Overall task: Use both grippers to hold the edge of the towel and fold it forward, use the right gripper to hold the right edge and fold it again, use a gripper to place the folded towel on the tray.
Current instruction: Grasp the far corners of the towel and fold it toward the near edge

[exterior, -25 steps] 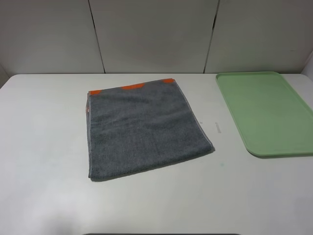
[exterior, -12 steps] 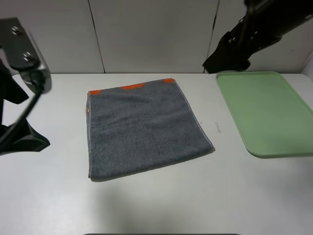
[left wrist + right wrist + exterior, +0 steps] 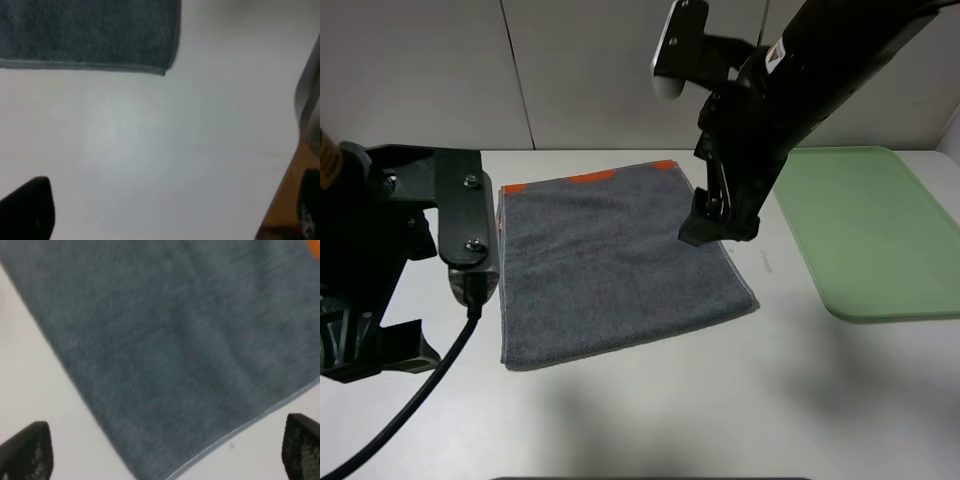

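The dark grey towel lies flat on the white table, its orange patches along the far border. Its plain near hem is free. The pale green tray sits to the right, with nothing on it. My right gripper hangs open above the towel's right side, near a hem; the right arm hides part of that edge. My left gripper is open over bare table, a little short of a towel corner. The left arm stands just left of the towel.
Grey wall panels close off the back of the table. The left wrist view shows a table edge with brown floor beyond it. A faint mark lies between towel and tray.
Both arms have come into the high view: the right one swung down from the back right over the towel's right side, the left one closed in from the left. The towel has not moved.
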### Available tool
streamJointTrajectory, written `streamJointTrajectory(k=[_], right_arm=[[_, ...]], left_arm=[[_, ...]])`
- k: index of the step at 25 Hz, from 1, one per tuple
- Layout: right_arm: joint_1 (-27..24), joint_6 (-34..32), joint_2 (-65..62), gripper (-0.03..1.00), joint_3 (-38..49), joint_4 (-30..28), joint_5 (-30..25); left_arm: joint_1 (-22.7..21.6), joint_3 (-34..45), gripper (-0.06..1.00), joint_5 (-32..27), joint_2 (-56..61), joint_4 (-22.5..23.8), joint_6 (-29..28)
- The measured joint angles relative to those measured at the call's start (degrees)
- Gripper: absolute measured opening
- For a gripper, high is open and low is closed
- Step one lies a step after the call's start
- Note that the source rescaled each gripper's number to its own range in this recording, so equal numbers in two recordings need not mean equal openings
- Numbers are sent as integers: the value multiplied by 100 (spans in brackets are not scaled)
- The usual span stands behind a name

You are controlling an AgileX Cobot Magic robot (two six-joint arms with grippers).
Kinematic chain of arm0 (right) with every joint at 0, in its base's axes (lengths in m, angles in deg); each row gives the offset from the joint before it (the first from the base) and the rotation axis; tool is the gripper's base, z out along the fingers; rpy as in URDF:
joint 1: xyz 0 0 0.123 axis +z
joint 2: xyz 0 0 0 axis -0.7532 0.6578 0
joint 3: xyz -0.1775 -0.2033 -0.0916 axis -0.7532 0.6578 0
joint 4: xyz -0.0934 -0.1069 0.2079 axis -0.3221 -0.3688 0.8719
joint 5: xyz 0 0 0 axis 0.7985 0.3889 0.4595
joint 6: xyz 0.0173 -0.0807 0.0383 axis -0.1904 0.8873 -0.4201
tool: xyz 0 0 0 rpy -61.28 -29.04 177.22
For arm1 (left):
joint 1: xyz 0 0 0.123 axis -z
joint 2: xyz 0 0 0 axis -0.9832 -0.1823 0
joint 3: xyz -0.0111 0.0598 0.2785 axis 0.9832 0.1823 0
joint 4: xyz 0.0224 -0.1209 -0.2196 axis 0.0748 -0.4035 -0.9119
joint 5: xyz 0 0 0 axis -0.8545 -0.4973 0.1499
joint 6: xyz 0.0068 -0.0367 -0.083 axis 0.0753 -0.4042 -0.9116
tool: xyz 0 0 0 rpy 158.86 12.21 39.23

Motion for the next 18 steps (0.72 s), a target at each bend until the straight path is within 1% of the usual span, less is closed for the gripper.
streamJointTrajectory(k=[5,10,15,18], right_arm=[[14,46,559,100,0,-168,-14],[14,296,1028,100,0,-502,82],[14,633,1336,100,0,-883,141],[14,963,1395,100,0,-951,189]], left_arm=[[0,366,96,28,-6,439,121],[-7,792,96,172,-1,637,125],[-7,815,96,323,-1,666,98],[-7,817,96,341,-1,666,46]])
